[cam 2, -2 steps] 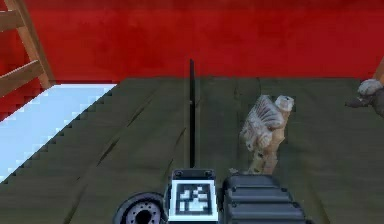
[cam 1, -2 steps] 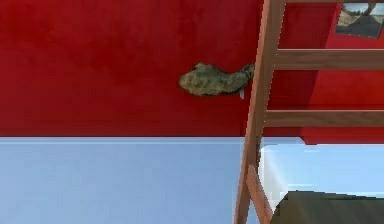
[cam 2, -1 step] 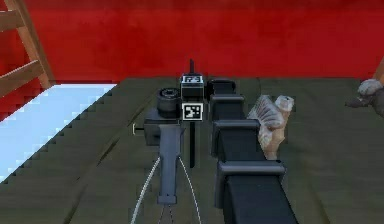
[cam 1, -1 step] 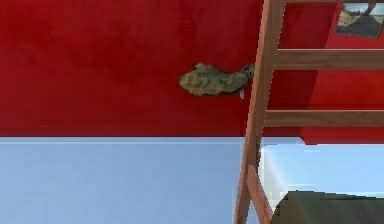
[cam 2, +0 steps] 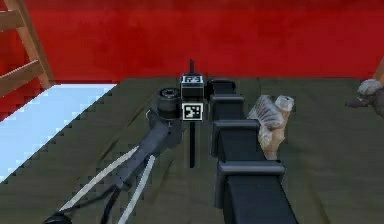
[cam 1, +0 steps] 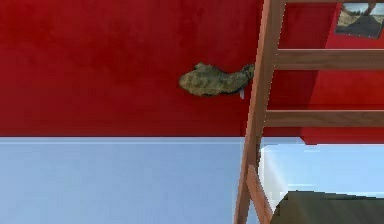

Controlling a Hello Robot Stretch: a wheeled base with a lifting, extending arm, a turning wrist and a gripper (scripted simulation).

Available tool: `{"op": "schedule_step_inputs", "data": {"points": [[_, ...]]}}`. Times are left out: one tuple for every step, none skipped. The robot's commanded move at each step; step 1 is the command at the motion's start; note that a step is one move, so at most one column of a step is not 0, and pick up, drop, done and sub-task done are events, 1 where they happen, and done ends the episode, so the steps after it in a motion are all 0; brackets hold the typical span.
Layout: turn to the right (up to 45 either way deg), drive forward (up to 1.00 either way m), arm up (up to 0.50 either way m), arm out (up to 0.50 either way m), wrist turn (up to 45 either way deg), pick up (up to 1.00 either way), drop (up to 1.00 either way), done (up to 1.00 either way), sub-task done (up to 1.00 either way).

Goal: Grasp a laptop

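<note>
End effector (cam 2: 90, 212) points toward seven o'clock in the arm side view. Its dark body sits left of the white marker squares (cam 2: 192, 100), and its thin pale fingers (cam 2: 105, 180) run to the bottom edge over a dark olive-green surface (cam 2: 330, 170). Whether it holds anything cannot be told, nor where the laptop lies. A mottled tan-and-white lump (cam 2: 272, 122) sits just beside the dark square arm bar (cam 2: 250, 185), at three o'clock from its far end. At twelve o'clock stands a red wall (cam 2: 120, 40). At ten o'clock a reddish wooden ladder-like frame (cam 2: 28, 50) rises above pale blue floor (cam 2: 45, 125).
</note>
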Motion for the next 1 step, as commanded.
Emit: {"op": "schedule_step_inputs", "data": {"points": [[0.0,0.00,0.00,0.00,45.0,0.00,0.00,0.00,0.00]]}}
